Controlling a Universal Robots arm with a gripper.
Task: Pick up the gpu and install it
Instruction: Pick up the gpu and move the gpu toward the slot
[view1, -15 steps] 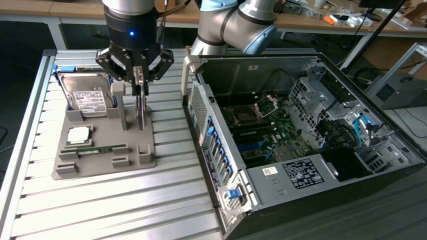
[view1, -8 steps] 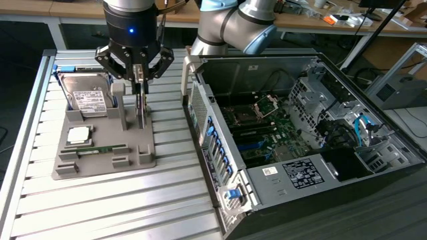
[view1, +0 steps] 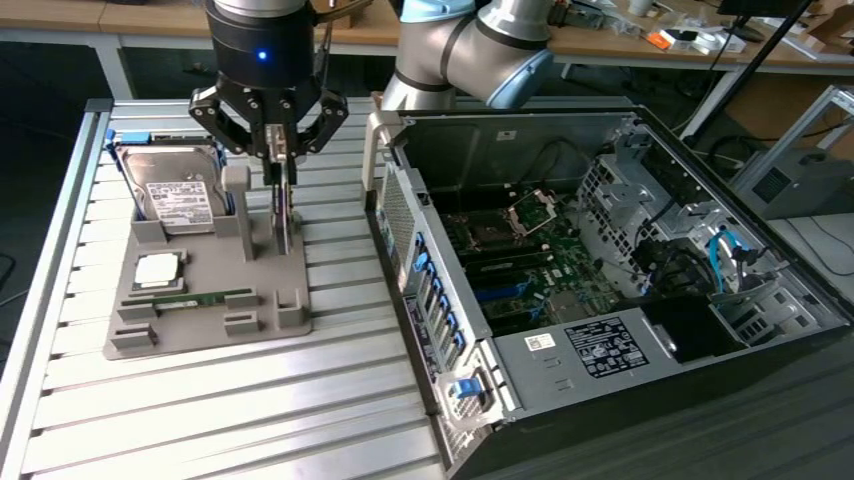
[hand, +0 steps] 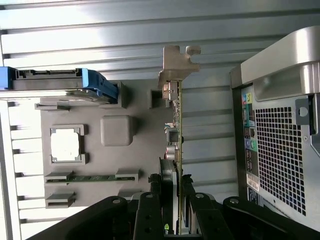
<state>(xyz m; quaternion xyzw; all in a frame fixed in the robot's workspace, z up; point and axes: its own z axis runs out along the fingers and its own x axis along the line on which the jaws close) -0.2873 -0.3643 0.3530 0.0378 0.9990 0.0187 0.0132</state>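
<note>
The gpu (view1: 282, 215) is a thin dark card standing on edge over the grey fixture tray (view1: 274, 300), at the tray's side nearest the computer case. My gripper (view1: 278, 172) comes straight down onto its top edge, and the fingers are shut on the card from both sides. In the wrist view the gpu (hand: 178, 135) is edge-on, its silvery metal bracket (hand: 176, 65) at the far end, and my gripper (hand: 176, 187) clamps it. Whether the card's lower edge still rests in the tray's slot, I cannot tell.
On the tray sit a hard drive (view1: 180, 195), a square processor (view1: 158, 268) and a slim green memory stick (view1: 200, 298). The open computer case (view1: 400, 180) stands on the exterior view's right, its motherboard (view1: 527, 250) exposed. The slatted metal table (view1: 240, 410) extends toward the front.
</note>
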